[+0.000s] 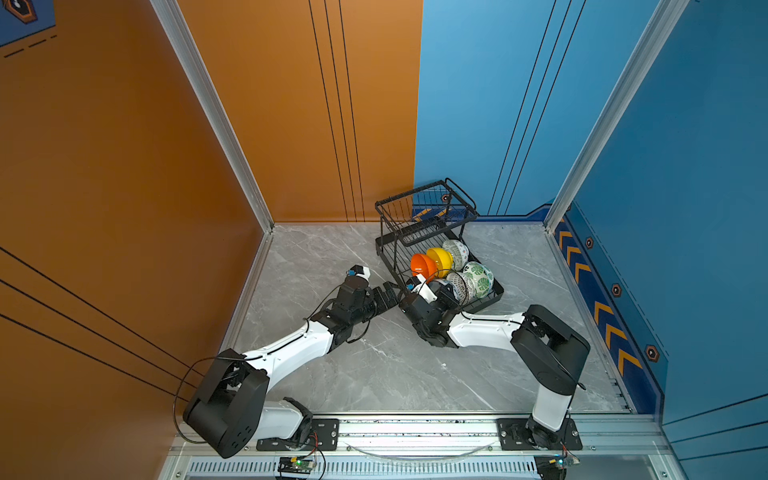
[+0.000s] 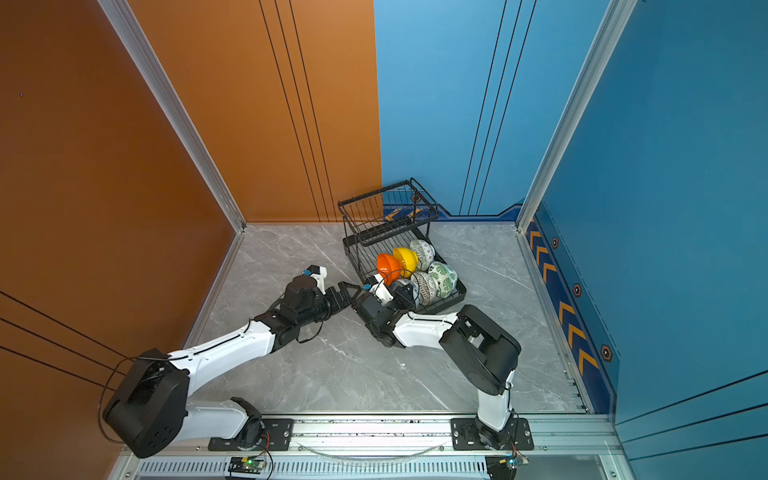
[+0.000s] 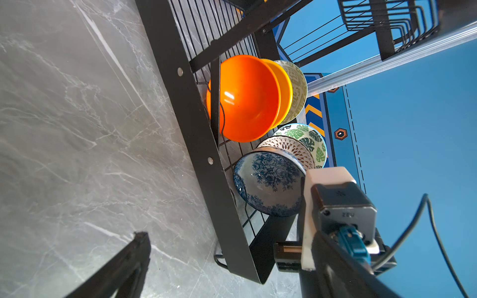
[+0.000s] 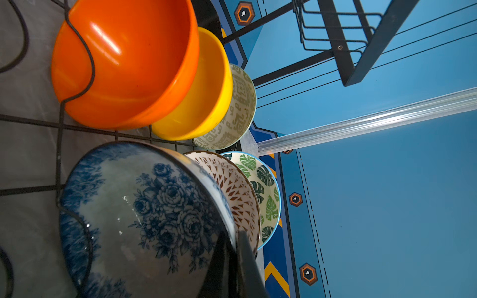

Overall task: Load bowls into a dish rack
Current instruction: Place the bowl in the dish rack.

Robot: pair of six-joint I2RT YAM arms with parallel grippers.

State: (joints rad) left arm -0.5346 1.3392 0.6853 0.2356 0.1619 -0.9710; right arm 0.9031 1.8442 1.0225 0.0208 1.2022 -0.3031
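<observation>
The left gripper (image 2: pixel 348 291) hangs low over the table (image 1: pixel 374 374), just beside the left side wall of the rack (image 3: pixel 193 111). Its jaws are spread wide and hold nothing. In the left wrist view 1 finger (image 3: pixel 131 258) lies over bare marble, and the rack's near corner shows between the 2 fingers. Whether either finger touches the rack I cannot tell.

The rack sits toward the back of the table, right of centre, with its raised basket tier (image 1: pixel 424 208) at the far end. All 6 bowls stand on edge in the base tray, in 2 rows of 3, mouths facing left. In the far row, the orange bowl (image 4: pixel 129 64) comes first, then the yellow bowl (image 4: pixel 206 103), then the grey-green bowl (image 4: pixel 240 108), each nested into the next. In the near row, the blue bowl (image 4: pixel 154 206), the lattice bowl (image 4: pixel 232 185) and the leaf bowl (image 4: pixel 265 191) are packed the same way.

The right gripper (image 4: pixel 233 247) reaches in over the rack's near end. Its jaws are pressed together on the blue bowl's upper rim, 1 finger inside the bowl and 1 on the lattice bowl's side.
</observation>
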